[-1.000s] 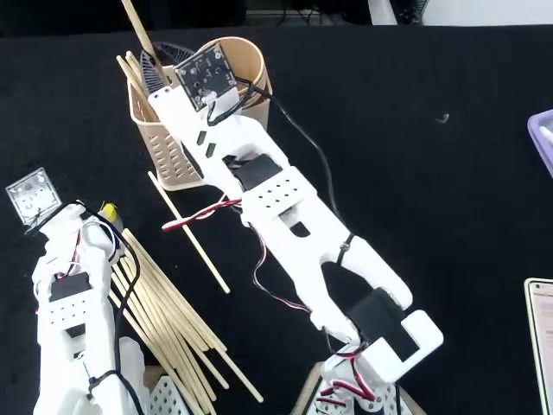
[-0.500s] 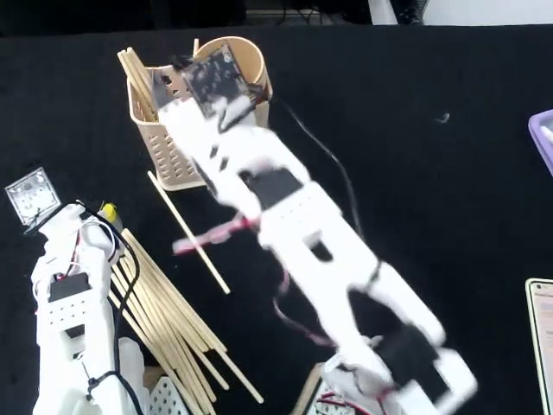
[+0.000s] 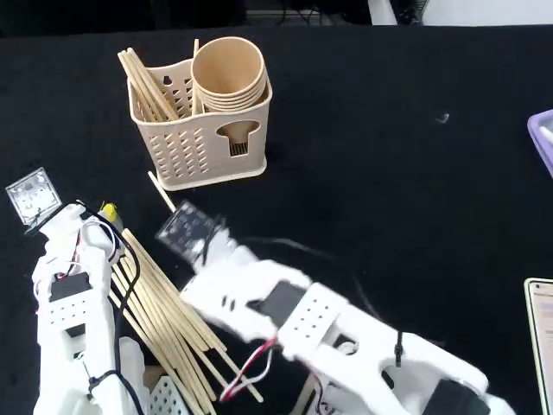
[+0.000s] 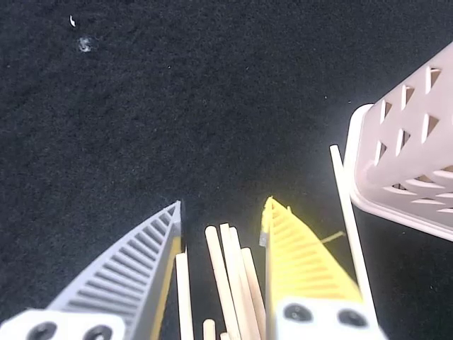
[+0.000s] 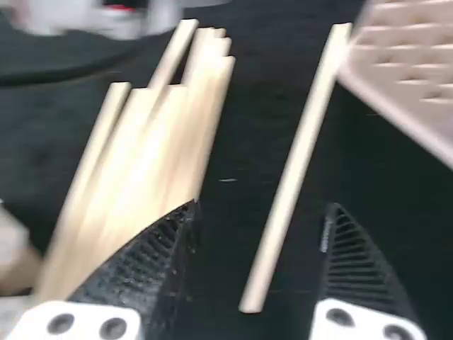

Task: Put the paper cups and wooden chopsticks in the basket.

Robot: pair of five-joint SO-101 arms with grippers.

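While the right claw [image 5: 262, 207] hangs low over the black worktop [image 3: 389, 173] with its fingers apart, one loose stick [image 5: 294, 166] lies between them, clear of both. Seen from above, the basket [image 3: 207, 143] stands at about 11 o'clock on the worktop. A stack of cups [image 3: 228, 73] is nested in its 3 o'clock compartment, and a bunch of chopsticks [image 3: 147, 82] leans out of the 9 o'clock one. From the basket's foot the loose stick runs toward 5 o'clock and passes under the right arm [image 3: 285, 311], which lies across the worktop at 6 o'clock. A pile [image 3: 164, 316] of more chopsticks lies on the worktop at 7 o'clock, just beside the loose stick. The left claw [image 4: 222, 205] sits at 8 o'clock over that pile's far ends, fingers apart, with several stick tips between them; whether the tips touch the fingers I cannot tell
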